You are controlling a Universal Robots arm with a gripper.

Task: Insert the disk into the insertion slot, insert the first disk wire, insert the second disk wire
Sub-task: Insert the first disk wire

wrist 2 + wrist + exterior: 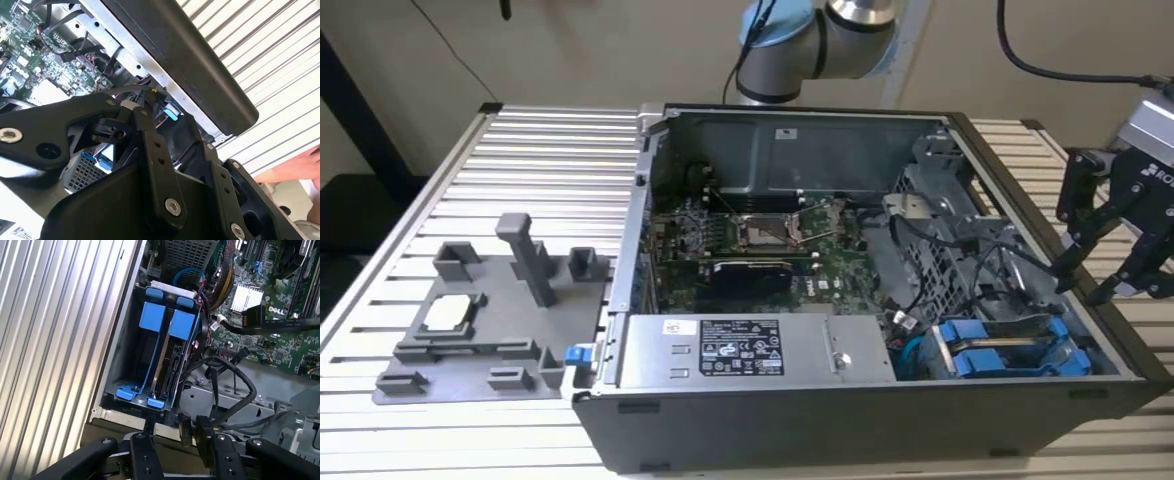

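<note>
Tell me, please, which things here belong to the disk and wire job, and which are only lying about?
Job: claw; drive cage; two blue disk carriers seated in it; loose black wires beside it.
Lying about: grey fixture plate; power-supply box.

In the exterior view, set high and well back, looking steeply down on the whole open computer case and slatted table. In the first wrist view, close behind the gripper, facing down into the drive cage. In the second wrist view, closer still, looking past the gripper's links along the case rim. Shared by all three: circuit board and blue drive handles.
</note>
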